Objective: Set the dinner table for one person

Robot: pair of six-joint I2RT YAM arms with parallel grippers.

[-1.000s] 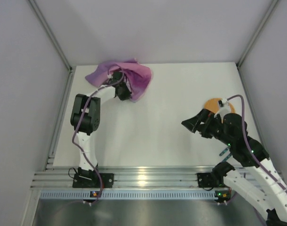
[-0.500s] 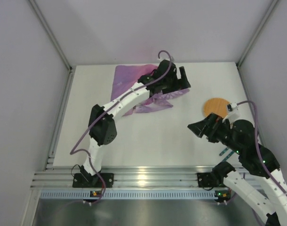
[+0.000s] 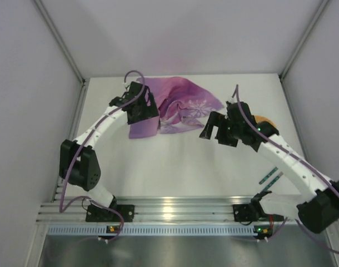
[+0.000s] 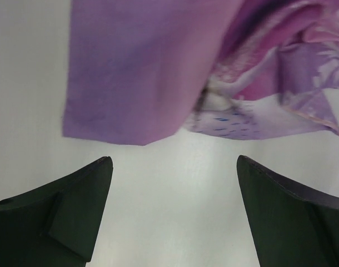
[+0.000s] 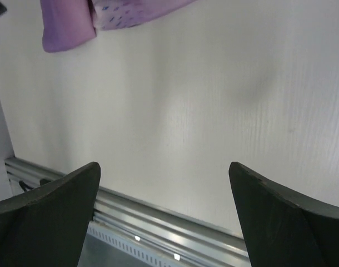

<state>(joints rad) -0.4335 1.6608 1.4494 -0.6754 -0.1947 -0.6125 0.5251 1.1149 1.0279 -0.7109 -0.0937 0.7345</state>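
Note:
The white dinner table (image 3: 175, 167) fills the top view. A purple snowflake placemat (image 3: 183, 105) lies crumpled and partly folded at the table's back middle. My left gripper (image 3: 143, 111) hovers over the placemat's left part. In the left wrist view it (image 4: 172, 161) is open with only bare table (image 4: 175, 200) between the fingers, and the placemat's edge (image 4: 136, 83) lies just ahead. My right gripper (image 3: 217, 132) is just right of the placemat, open (image 5: 164, 164) and empty above the table (image 5: 214, 83). An orange plate (image 3: 267, 119) peeks out behind the right arm.
Thin teal-handled utensils (image 3: 269, 178) lie at the right near the right arm. The ribbed aluminium rail (image 3: 169, 208) runs along the near edge and shows in the right wrist view (image 5: 158, 217). Grey walls enclose the table on three sides.
My left gripper has let go of the placemat and opened; the bunched cloth now lies partly spread. The left arm swung right, then back left. My right arm reached in from the right towards the cloth.

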